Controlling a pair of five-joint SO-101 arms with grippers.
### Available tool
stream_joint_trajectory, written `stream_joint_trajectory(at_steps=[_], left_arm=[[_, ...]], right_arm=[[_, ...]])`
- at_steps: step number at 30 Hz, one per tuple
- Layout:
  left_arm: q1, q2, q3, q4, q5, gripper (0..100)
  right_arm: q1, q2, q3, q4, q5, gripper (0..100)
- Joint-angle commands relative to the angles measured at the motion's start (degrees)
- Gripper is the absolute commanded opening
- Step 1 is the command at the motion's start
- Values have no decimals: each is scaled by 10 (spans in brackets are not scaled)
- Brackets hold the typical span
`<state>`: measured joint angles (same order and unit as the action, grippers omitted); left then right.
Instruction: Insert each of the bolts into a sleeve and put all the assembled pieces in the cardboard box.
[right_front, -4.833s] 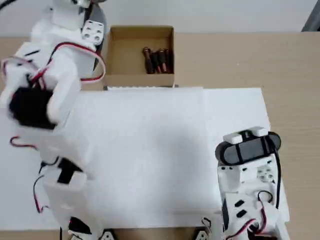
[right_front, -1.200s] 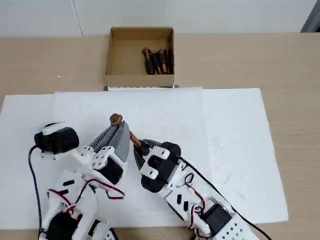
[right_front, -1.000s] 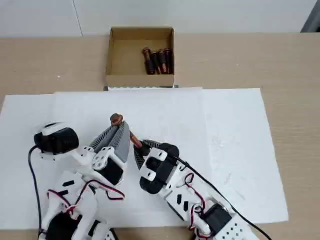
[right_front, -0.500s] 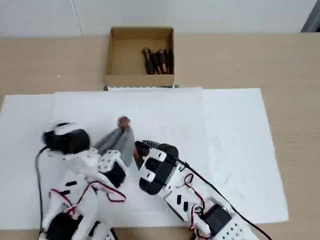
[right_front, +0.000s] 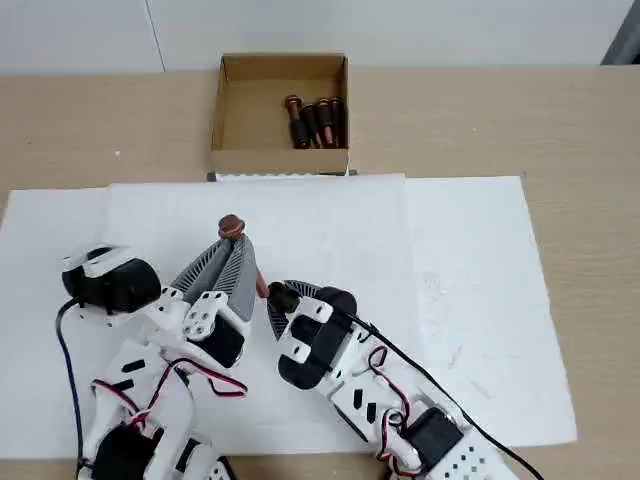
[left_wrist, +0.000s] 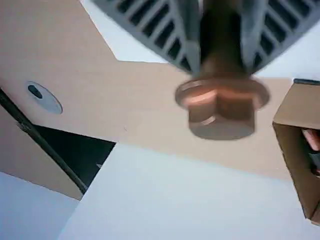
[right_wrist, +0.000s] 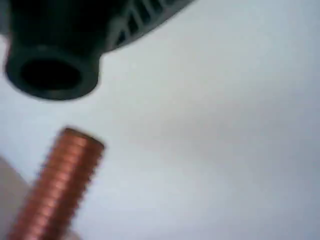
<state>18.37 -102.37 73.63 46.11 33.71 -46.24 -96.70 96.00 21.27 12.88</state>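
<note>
White paper (right_front: 450, 260) covers the surface (right_front: 520, 120); the left claw (right_front: 238, 250) grips a bolt (right_front: 231, 226), its threaded tip just beside the sleeve (right_wrist: 50, 75) held by the right claw (right_front: 283, 300).

A copper bolt (right_front: 231, 226) clamped in the left gripper (right_front: 236, 246), its threaded tip just beside the dark sleeve (right_front: 279, 294) held by the right gripper (right_front: 288, 300), both over a white sheet (right_front: 450, 300), assembled pieces (right_front: 314, 120) lying in the cardboard box (right_front: 279, 160)
</note>
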Motion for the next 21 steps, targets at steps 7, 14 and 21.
stream_joint_trajectory(at_steps=[7, 14, 21], left_arm=[[-1, -4, 9, -25, 33, 6], [-1, -5, 44, -76, 33, 6], [0, -5, 55, -76, 33, 6]], right_arm=[[-6, -6, 5, -2, 4, 2], [-6, -7, 5, -2, 5, 2], [-6, -7, 5, -2, 5, 2]])
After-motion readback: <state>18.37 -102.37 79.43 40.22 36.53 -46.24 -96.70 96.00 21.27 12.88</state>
